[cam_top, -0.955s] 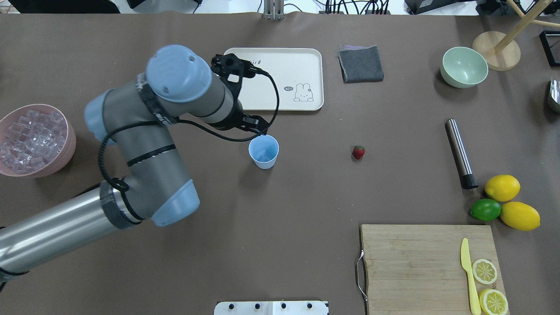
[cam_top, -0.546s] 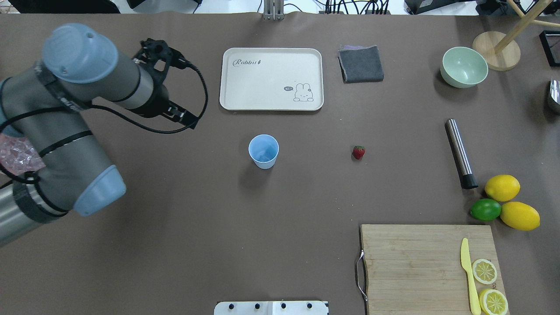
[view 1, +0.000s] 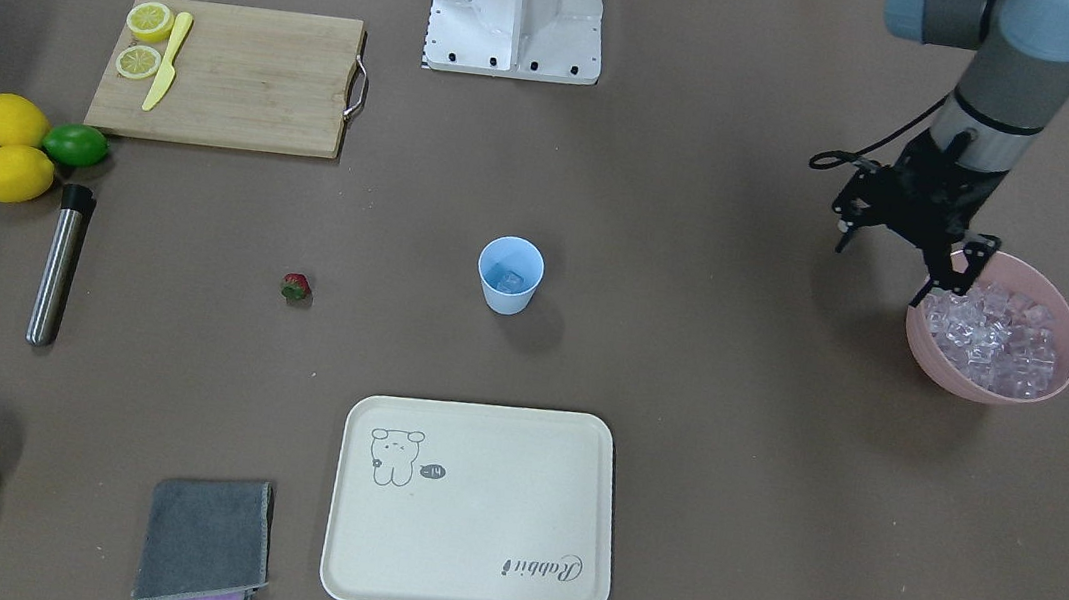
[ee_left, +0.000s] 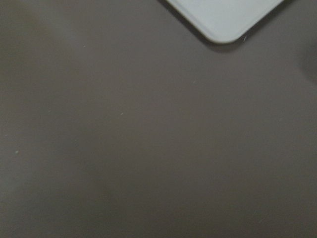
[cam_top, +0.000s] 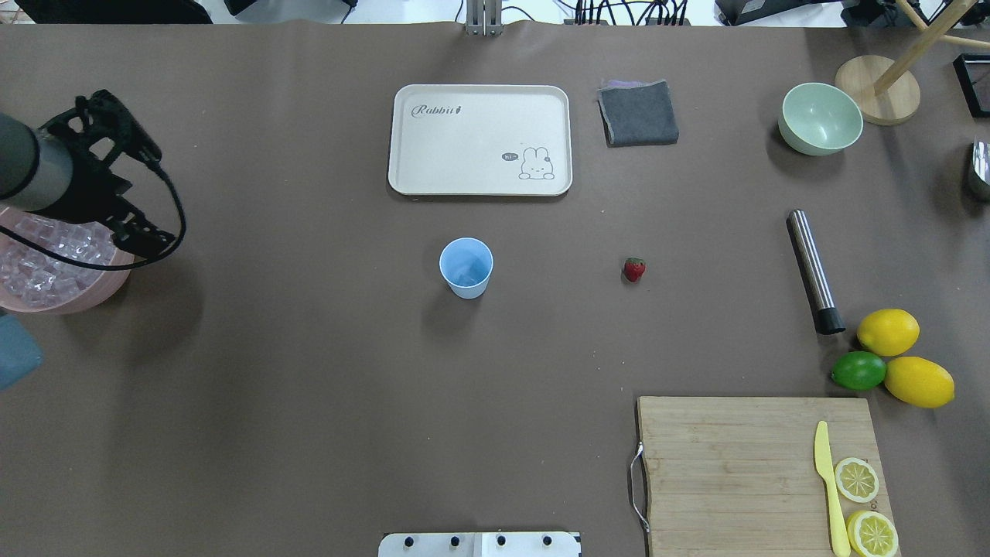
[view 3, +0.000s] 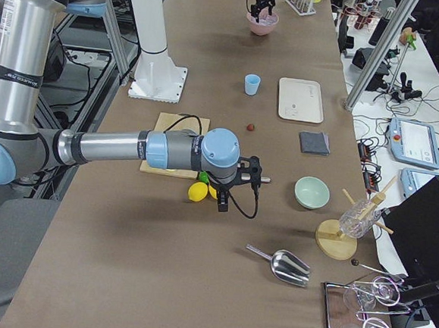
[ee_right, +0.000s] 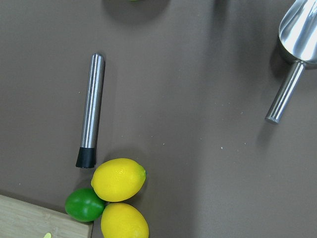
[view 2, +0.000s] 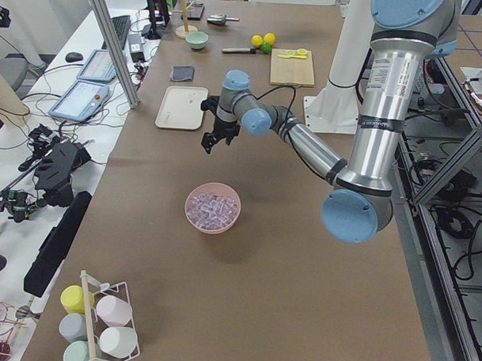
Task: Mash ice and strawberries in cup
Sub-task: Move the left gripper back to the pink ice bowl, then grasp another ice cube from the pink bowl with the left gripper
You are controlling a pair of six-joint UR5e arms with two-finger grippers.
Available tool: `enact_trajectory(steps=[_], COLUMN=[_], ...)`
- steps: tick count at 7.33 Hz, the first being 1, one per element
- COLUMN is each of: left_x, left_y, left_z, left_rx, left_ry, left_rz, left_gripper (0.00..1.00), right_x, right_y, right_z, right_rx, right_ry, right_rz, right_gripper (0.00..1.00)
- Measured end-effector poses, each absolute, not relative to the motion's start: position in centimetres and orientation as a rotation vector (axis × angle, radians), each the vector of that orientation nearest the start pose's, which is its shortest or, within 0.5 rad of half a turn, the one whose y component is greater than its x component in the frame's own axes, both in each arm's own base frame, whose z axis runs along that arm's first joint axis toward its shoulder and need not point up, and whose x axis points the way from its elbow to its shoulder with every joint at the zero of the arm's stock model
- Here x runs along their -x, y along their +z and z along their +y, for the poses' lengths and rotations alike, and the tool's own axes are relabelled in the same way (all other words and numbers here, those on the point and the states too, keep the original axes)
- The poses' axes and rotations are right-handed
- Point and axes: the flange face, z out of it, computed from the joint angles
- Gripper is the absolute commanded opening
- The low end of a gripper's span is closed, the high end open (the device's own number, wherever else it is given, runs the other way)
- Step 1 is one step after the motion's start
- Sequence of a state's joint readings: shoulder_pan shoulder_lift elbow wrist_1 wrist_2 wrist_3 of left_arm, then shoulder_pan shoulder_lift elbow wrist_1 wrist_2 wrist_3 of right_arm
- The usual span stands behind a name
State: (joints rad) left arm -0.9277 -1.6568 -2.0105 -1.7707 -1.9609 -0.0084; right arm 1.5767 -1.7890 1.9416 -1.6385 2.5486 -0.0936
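Note:
The pale-blue cup (cam_top: pixel 465 268) stands upright mid-table, with a clear ice cube (view 1: pixel 509 280) inside it. The red strawberry (cam_top: pixel 634 269) lies on the table to the cup's right, also seen in the front-facing view (view 1: pixel 295 287). Many ice cubes (view 1: pixel 994 332) fill the pink bowl (cam_top: pixel 73 300) at the table's left end. My left gripper (view 1: pixel 944 281) hangs just short of the bowl, open and empty; it also shows in the overhead view (cam_top: pixel 143 232). My right gripper (view 3: pixel 225 195) shows only in the exterior right view, near the lemons; it is open and empty.
A steel muddler (cam_top: pixel 814 271) lies right of the strawberry, next to two lemons (cam_top: pixel 888 331) and a lime (cam_top: pixel 858 370). A cream tray (cam_top: pixel 479 139), grey cloth (cam_top: pixel 638 113) and pale-green bowl (cam_top: pixel 820 118) sit at the far side. A cutting board (cam_top: pixel 735 472) holds a knife and lemon slices. A metal scoop (ee_right: pixel 297 29) lies by the right wrist.
My left arm has swung from over the cup to the left, and its gripper now hangs just short of the pink ice bowl. The cup and strawberry have not moved.

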Motion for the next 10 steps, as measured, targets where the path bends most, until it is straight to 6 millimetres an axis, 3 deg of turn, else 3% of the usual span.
enact_trajectory(steps=[3,4,7,10], left_x=[-15.7,-14.3,-14.0,-14.4], left_y=[48.9,51.5,56.9,59.0], left_z=[-46.9,-47.2,-47.4,-47.7], left_rx=[-0.580,-0.562,-0.483,-0.447], left_ry=[0.889,0.911,0.933,0.932], left_rz=[0.551,0.551,0.611,0.632], left_gripper=[0.97,0.92,0.85,0.81], right_x=[-4.7,-4.4,-4.2,-4.2], right_y=[55.6,55.2,54.6,54.2], right_z=[-40.5,-40.9,-41.2,-41.2], right_rx=[-0.136,-0.137,-0.144,-0.151], right_ry=[-0.141,-0.144,-0.150,-0.154], right_rz=[-0.974,-0.975,-0.975,-0.976], right_gripper=[1.00,1.00,1.00,1.00])
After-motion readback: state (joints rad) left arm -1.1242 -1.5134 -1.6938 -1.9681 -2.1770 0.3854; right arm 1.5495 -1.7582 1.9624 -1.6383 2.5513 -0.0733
